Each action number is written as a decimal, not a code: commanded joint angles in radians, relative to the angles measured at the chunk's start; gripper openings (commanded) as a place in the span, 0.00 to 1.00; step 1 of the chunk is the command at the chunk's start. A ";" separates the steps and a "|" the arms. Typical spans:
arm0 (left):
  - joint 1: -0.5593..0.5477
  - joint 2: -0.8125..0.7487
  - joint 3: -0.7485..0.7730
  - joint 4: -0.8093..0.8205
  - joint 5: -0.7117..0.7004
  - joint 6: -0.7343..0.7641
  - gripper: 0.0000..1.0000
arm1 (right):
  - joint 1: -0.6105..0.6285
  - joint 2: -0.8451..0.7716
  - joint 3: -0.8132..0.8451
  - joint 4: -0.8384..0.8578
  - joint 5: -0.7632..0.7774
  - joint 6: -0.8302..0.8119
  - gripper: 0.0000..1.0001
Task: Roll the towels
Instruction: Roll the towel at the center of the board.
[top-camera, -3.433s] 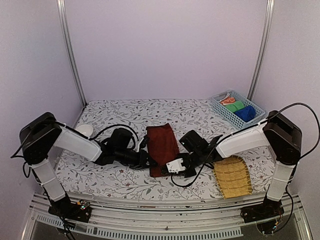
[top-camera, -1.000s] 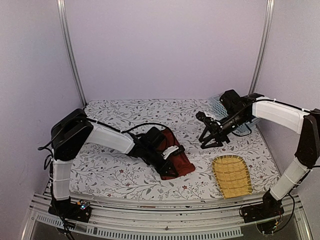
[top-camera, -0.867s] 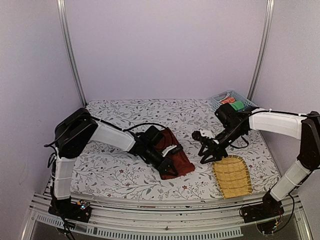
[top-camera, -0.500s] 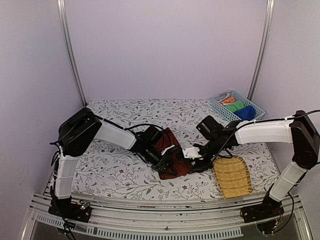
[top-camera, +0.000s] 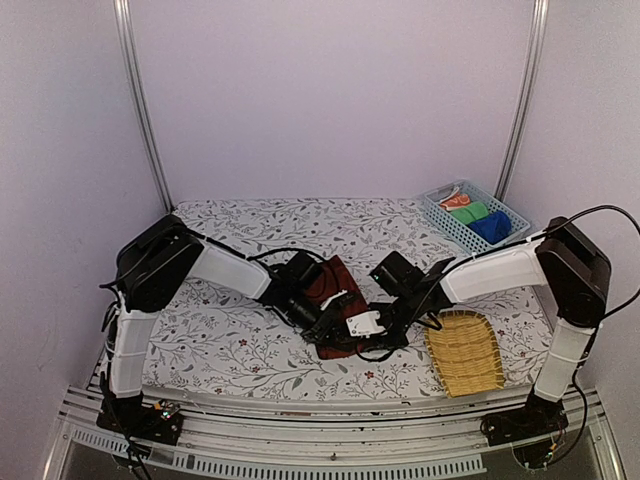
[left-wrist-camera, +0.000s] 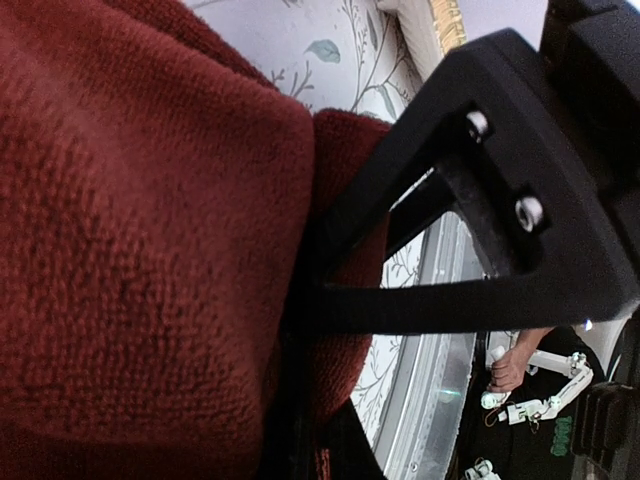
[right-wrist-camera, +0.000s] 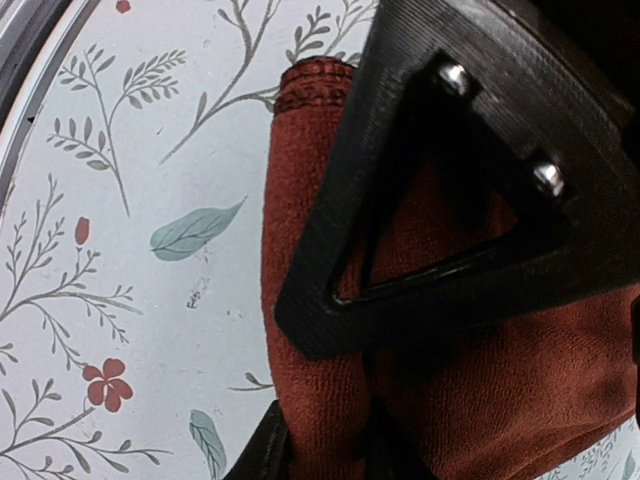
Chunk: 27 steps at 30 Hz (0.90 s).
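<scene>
The dark reddish-brown towel lies mid-table, bunched at its near end. My left gripper is shut on that end; in the left wrist view the towel fills the left half of the frame and a fold is pinched at the gripper. My right gripper meets it from the right. In the right wrist view a fold of the towel's hemmed edge sits between the fingers of the gripper. The royal blue towel sits bundled in the basket at the back right.
The light blue basket also holds a green cloth and an orange-red cloth. A woven yellow tray lies right of the right gripper. The metal rail runs along the near edge of the floral table cover.
My right arm has swung from beside the basket down to the towel's near end and its jaws have narrowed onto the cloth. The left gripper has kept its hold.
</scene>
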 joint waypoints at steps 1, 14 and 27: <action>0.015 -0.012 -0.057 -0.053 -0.103 -0.008 0.09 | 0.005 0.042 0.006 -0.052 -0.031 -0.001 0.18; -0.080 -0.636 -0.537 0.315 -0.745 0.066 0.39 | -0.106 0.286 0.328 -0.587 -0.377 -0.031 0.09; -0.414 -0.522 -0.447 0.255 -1.170 0.558 0.39 | -0.172 0.644 0.671 -0.949 -0.502 -0.039 0.08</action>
